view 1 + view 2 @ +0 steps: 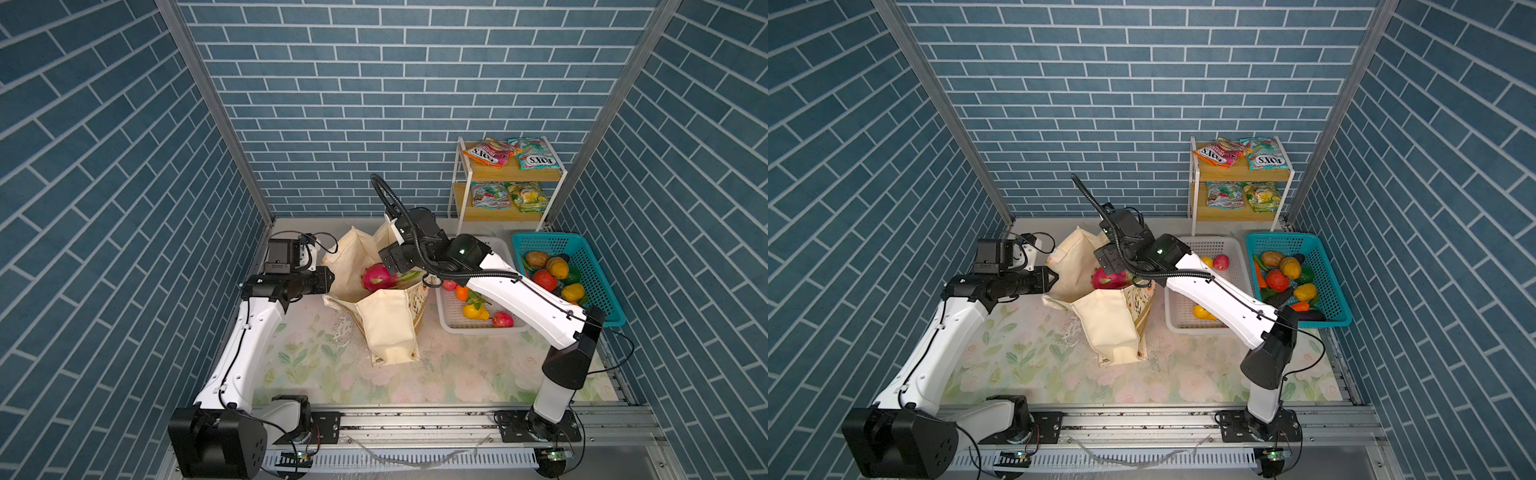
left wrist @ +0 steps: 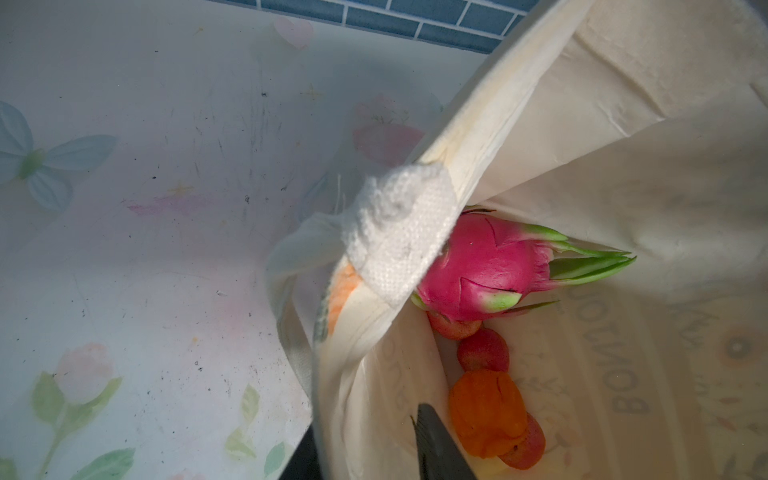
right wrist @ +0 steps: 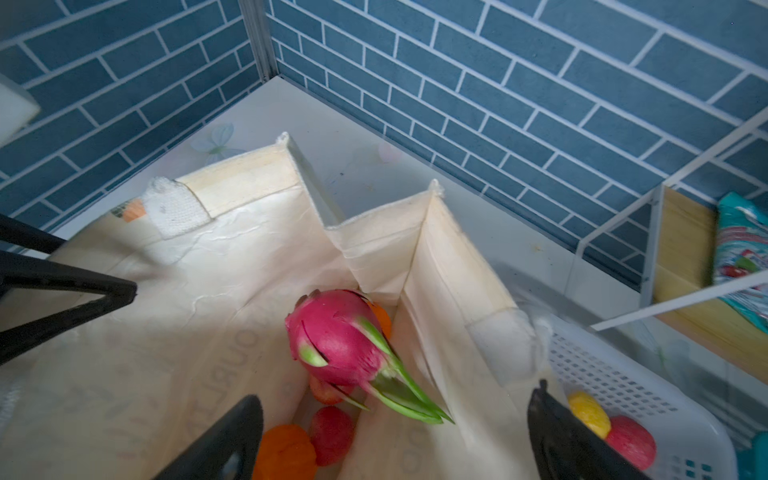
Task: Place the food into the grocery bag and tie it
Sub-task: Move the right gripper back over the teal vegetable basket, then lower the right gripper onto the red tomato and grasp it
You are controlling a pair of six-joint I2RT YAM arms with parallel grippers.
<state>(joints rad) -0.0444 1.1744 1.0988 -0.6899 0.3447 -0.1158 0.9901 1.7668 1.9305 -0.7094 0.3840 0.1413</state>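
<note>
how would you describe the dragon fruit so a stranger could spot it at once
Find the cream canvas tote bag standing open mid-table. Inside it, uppermost, lies the bright pink oval dragon fruit. Unlike the round red fruits and orange fruit beneath it, it has green-tipped scales.

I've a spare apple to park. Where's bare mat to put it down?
Widest bare mat lies in front of the bag, between it and the front rail. A smaller patch sits left of the bag, beside the left arm. Crowded: the right side, filled by the white basket and teal basket, the right arm crossing over the white one.
</note>
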